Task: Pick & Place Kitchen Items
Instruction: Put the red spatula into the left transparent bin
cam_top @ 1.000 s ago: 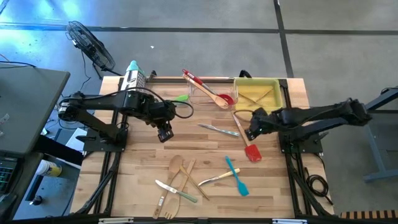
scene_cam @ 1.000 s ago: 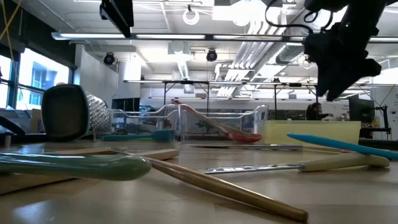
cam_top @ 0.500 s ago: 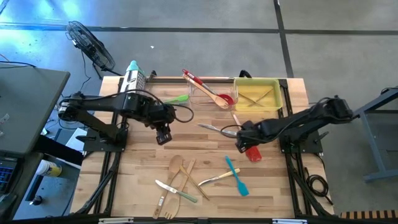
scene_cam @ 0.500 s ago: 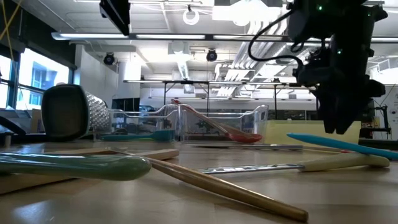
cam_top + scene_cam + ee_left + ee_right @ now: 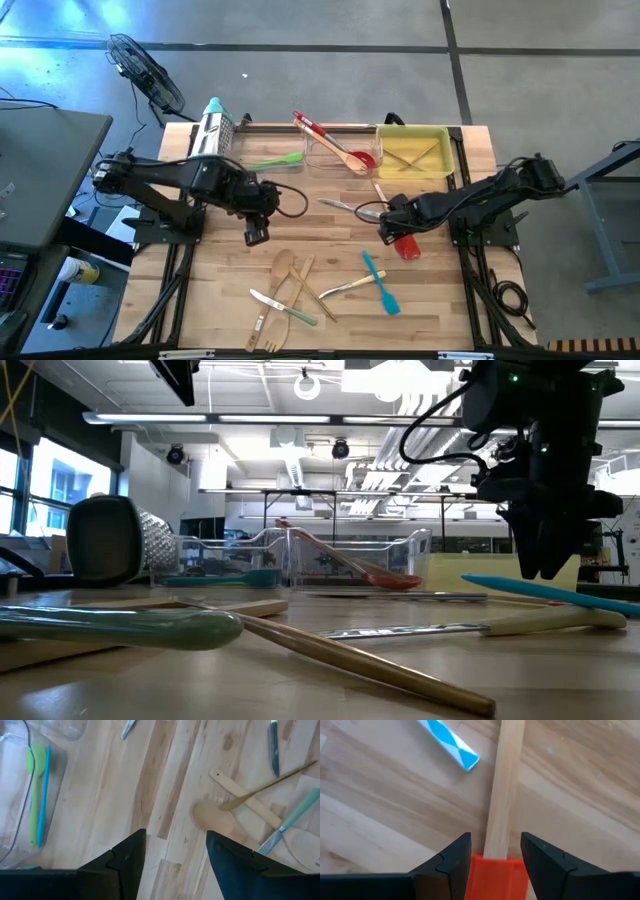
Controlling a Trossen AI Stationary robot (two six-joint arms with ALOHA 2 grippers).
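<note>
The right claw [image 5: 387,228] is low over the table, a bit toward three o'clock from the middle. Its two fingers [image 5: 451,862] are apart, one on each side of the red spatula [image 5: 496,870]. The spatula lies flat on the wood. Its pale wooden handle [image 5: 503,785] runs up between the fingers. The fingers do not squeeze it yet; a thin gap shows on each side. In the low view this claw [image 5: 548,565] points down, close to the table.

The left claw [image 5: 255,236] hangs over bare wood near nine o'clock from the middle. Its fingers [image 5: 125,862] are wide apart and hold nothing.

A blue spatula [image 5: 380,283] lies toward five o'clock. A knife [image 5: 345,288] with a pale handle lies just beside it. Near six o'clock there is a pile of wooden spoons [image 5: 283,268] and forks, with a green-handled knife [image 5: 285,311] on it. Another knife [image 5: 350,208] lies near the middle of the table.

At twelve o'clock a clear tray [image 5: 312,150] holds a red spoon [image 5: 340,148]. A yellow tray [image 5: 455,150] sits next to it, toward one o'clock, with pale wooden things inside. A green spatula [image 5: 272,160] lies toward eleven o'clock. The wrist view shows it in another clear tray with a thin blue tool. A grater [image 5: 212,130] stands near there.
</note>
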